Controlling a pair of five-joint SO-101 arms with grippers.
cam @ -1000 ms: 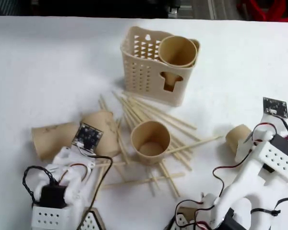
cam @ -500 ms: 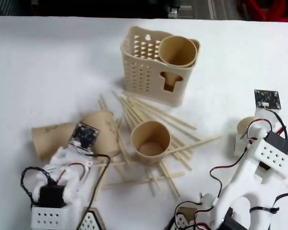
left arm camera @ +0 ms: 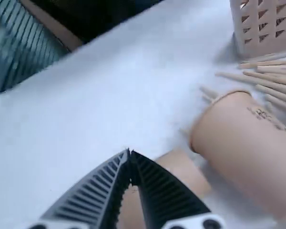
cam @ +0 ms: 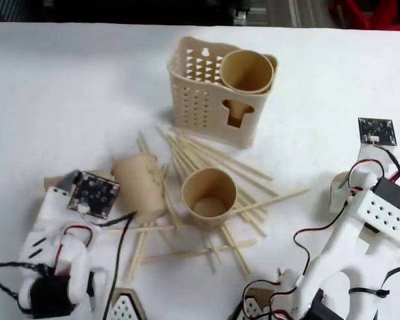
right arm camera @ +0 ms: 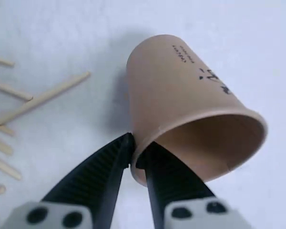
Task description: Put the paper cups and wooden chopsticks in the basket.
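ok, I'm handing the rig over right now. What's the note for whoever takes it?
Left gripper: fingers shut, empty, over the far-left cup, which lies on its side.
Right gripper: fingers shut on the wall of the tipped cup.
Basket: upright, with one cup inside.
Second lying cup: beside the far-left one.
Upright cup: standing on the chopsticks, which are scattered in front of the basket.
Done: one cup is in the basket.
Left: four cups and all the chopsticks in view.
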